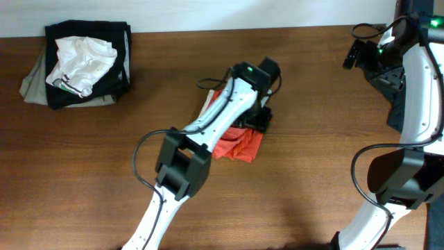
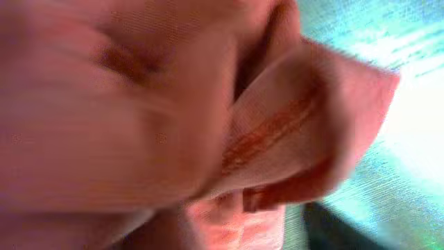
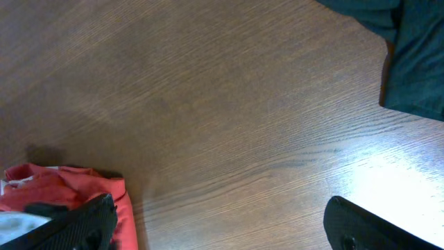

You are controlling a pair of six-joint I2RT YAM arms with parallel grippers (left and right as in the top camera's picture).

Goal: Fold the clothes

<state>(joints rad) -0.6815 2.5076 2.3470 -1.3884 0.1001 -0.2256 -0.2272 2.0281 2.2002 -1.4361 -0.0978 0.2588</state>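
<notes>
The red-orange T-shirt [image 1: 239,144] lies bunched in a small heap at the middle of the table. No lettering or neck label shows. My left gripper [image 1: 259,117] is down on the heap's far edge. The left wrist view is filled with blurred red-orange cloth [image 2: 291,132] bunched right against the camera, with a stitched hem showing. The cloth hides the fingers, which are opening. My right gripper [image 3: 222,229] is wide open and empty above bare wood. It sits at the far right of the table in the overhead view [image 1: 352,54]. The shirt's edge shows in the right wrist view [image 3: 66,187].
A pile of black, grey and white clothes [image 1: 83,62] sits at the far left corner. A dark green cloth [image 3: 416,55] lies at the right edge, also in the overhead view [image 1: 397,94]. The table is brown wood [image 1: 312,173].
</notes>
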